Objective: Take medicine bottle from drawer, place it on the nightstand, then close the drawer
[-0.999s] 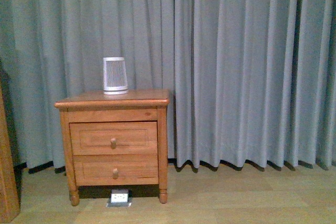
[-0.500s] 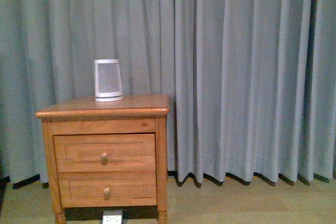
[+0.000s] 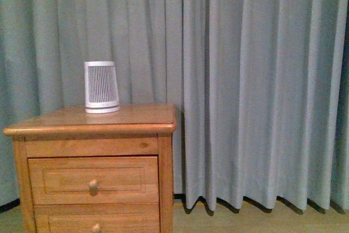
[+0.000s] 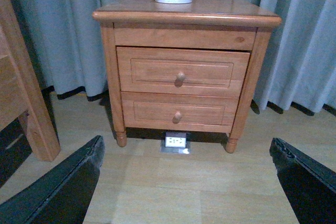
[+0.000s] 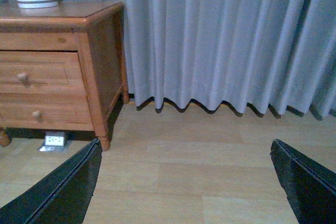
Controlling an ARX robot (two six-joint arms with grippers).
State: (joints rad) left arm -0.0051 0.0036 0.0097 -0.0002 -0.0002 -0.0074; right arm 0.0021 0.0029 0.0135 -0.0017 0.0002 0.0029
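The honey wood nightstand [image 3: 92,126] stands at the left of the front view, against the curtain; it also shows in the left wrist view as the nightstand [image 4: 186,19] and in the right wrist view as the nightstand [image 5: 100,45]. Its upper drawer [image 4: 157,69] is shut, with a round knob [image 4: 180,77]. The medicine bottle is out of view. My left gripper [image 4: 186,182] is open, well short of the nightstand, above the floor. My right gripper [image 5: 184,182] is open too, off to the side near the curtain. Neither arm shows in the front view.
A large white ribbed cylinder [image 3: 101,87] stands on the nightstand top. The lower drawer [image 4: 176,115] is shut. A floor socket [image 4: 176,141] lies under the cabinet. A wooden bed frame [image 4: 21,93] stands beside it. Grey curtain [image 3: 256,80] hangs behind; wood floor [image 5: 184,161] lies in front.
The nightstand has grown larger and slid left and down in the front view; its feet and the floor socket have left the frame. The camera has come nearer.
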